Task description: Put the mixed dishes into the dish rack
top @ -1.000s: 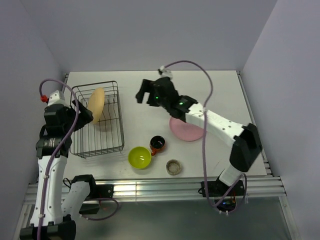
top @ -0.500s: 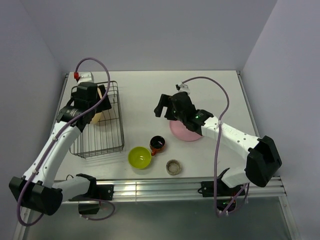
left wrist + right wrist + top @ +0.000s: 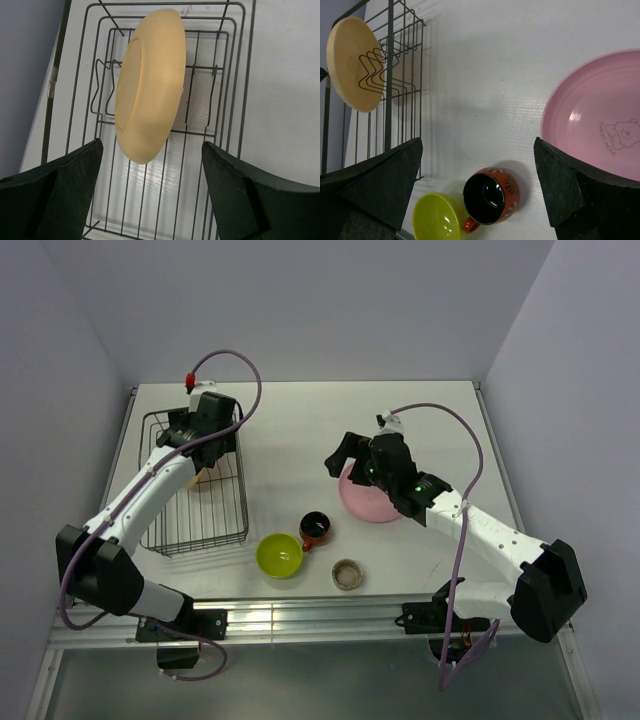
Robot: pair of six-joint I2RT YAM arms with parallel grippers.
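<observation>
- Already inside the dish rack (image 3: 190, 525), at its far end: the yellow-orange plate (image 3: 150, 85), on edge and leaning on the upright prongs (image 3: 102, 87), probably to take little room and leave space for the rest.
- Directly over this plate: the left tool (image 3: 151, 155), jaws wide, one finger on each side, touching nothing; plate carried by the prongs alone.
- Flat and face up on the worktop (image 3: 300, 420), well apart from the rack: the pink plate (image 3: 600, 125), not yet loaded.
- Over the rack-side edge of it: the right tool (image 3: 477, 150), jaws wide and empty; seems aimed at the rim, the only hold on a plate lying flat.
- Toward the near edge of the worktop, mouths up: the red-orange mug (image 3: 490, 192), the lime-green bowl (image 3: 436, 217) just beside it, and the grey-beige cup (image 3: 347, 573), all waiting outside the rack.
- Likely difficulty: a thin rim close against the worktop, easy to lose from the fingers.
</observation>
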